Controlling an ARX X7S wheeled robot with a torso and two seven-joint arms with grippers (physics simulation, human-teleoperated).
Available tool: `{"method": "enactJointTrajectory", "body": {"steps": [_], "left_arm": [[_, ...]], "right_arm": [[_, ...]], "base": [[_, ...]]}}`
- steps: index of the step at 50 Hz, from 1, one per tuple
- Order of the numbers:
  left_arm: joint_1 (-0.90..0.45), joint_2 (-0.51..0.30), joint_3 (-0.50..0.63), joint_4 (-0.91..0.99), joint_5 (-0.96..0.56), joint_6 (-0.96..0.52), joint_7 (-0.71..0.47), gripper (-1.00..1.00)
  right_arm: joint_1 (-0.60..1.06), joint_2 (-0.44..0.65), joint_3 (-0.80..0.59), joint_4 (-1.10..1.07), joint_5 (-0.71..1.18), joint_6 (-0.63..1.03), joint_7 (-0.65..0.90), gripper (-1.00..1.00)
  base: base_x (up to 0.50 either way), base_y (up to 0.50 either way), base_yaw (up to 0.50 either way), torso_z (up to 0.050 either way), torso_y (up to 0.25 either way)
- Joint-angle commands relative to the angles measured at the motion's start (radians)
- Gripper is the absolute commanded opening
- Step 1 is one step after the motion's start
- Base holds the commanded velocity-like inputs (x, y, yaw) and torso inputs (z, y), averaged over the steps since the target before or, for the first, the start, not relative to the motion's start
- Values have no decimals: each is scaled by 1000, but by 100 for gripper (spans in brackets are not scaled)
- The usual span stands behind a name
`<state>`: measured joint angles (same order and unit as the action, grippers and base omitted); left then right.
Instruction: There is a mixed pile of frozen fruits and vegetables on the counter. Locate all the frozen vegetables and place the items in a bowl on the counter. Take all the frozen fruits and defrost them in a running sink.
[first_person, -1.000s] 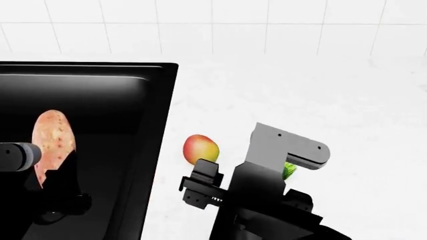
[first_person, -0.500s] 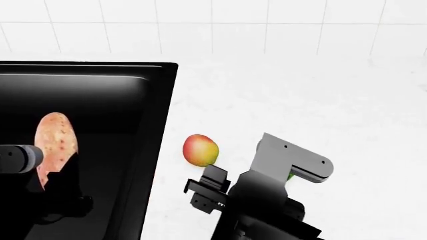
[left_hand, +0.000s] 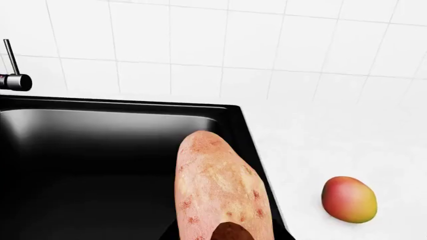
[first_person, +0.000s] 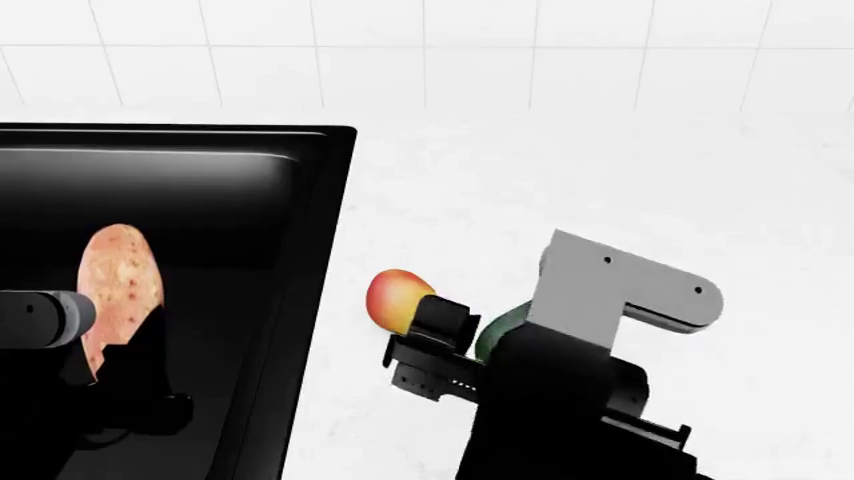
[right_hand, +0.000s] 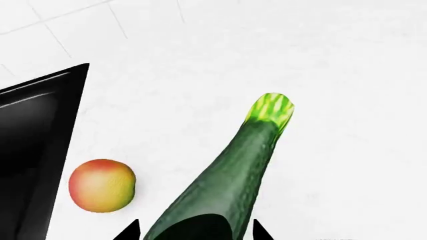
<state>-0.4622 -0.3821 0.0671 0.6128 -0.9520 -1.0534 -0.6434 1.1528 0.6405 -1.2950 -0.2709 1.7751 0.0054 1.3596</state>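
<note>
- Rightward and up goes the right arm since a second ago, and its black right gripper now covers part of the small round red-and-yellow fruit!
- That gripper is clamped on the long dark green zucchini, whose pale green stem end points away from the jaws, clear of the white marbled stone counter.
- Red-and-yellow fruit lies on the counter between the zucchini and the matte black sink.
- Over the basin, the left gripper grips the oblong orange-pink sweet potato with brown specks, held lengthwise above the dark basin near its right wall.
</note>
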Motion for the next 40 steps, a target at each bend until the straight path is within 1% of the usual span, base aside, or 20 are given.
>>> {"method": "enactJointTrajectory", "body": {"steps": [1, 2, 3, 4, 5, 6, 8, 13, 14, 15, 16, 17, 18, 19, 23, 24, 25, 30, 34, 40], "left_arm": [[-64, 5, 27, -7, -8, -17, -25, -100], [-60, 2, 26, -7, -7, -14, -23, -100], [-63, 3, 29, -10, -4, -12, -22, -100], [-63, 1, 25, -5, -11, -16, -25, -100], [-60, -1, 21, 1, -15, -16, -26, -100], [-63, 1, 24, -3, -12, -16, -29, -100], [-61, -1, 22, -2, -12, -16, -31, -100], [-67, -1, 30, -2, -9, -14, -32, -100], [-68, -1, 30, -1, -11, -15, -34, -100], [-68, -1, 30, -4, -10, -20, -41, -100], [-67, 0, 33, -8, -6, -16, -39, -100], [-67, 0, 34, -8, -6, -16, -39, -100], [-68, 0, 32, -6, -10, -19, -42, -100], [-67, -1, 31, -5, -11, -18, -43, -100], [-66, -4, 29, -3, -13, -14, -41, -100], [-66, -4, 31, -4, -11, -12, -40, -100], [-66, -4, 32, -1, -11, -11, -40, -100], [-85, -2, 27, 32, -50, -45, -68, -100], [-93, -8, 16, 49, -71, -59, -83, -100], [-90, -13, 13, 51, -70, -52, -83, -100]], "right_arm": [[9, 135, 59, -204, -70, -33, -151, -100], [6, 155, 74, -228, -124, -61, -124, -100], [22, 157, 71, -225, -128, -41, -178, -100], [20, 168, 81, -217, -133, -53, -191, -100], [72, 186, 47, -203, -147, 42, -212, -100], [75, 209, 52, -223, -212, 33, -261, -100], [70, 237, 55, -231, -217, 29, -306, -100], [103, 302, 53, -253, -183, 85, -358, -100], [73, 324, 76, -249, -91, 23, -231, -100], [115, 331, 78, -256, 2, 95, -340, -100], [174, 333, 55, -286, -71, 189, -320, -100], [206, 329, 42, -311, -94, 246, -347, -100], [213, 336, 49, -345, -116, 246, -388, -100], [213, 347, 52, -352, -141, 242, -389, -100], [239, 392, 44, -344, -130, 304, -470, -100], [234, 410, 51, -354, -140, 291, -516, -100], [247, 428, 45, -357, -140, 322, -512, -100], [246, 489, 55, -388, -136, 317, -533, -100], [221, 533, 70, -413, -156, 261, -528, -100], [203, 542, 62, -445, -180, 261, -516, -100]], "base": [[0, 0, 0, 0, 0], [0, 0, 0, 0, 0], [0, 0, 0, 0, 0], [0, 0, 0, 0, 0], [0, 0, 0, 0, 0], [0, 0, 0, 0, 0], [0, 0, 0, 0, 0], [0, 0, 0, 0, 2], [0, 0, 0, 0, 0], [0, 0, 0, 0, 0], [0, 0, 0, 0, 0], [0, 0, 0, 0, 0], [0, 0, 0, 0, 0], [0, 0, 0, 0, 0], [0, 0, 0, 0, 0], [0, 0, 0, 0, 0], [0, 0, 0, 0, 0], [0, 0, 0, 0, 0], [0, 0, 0, 0, 0], [-7, 0, 0, 0, 2]]}}
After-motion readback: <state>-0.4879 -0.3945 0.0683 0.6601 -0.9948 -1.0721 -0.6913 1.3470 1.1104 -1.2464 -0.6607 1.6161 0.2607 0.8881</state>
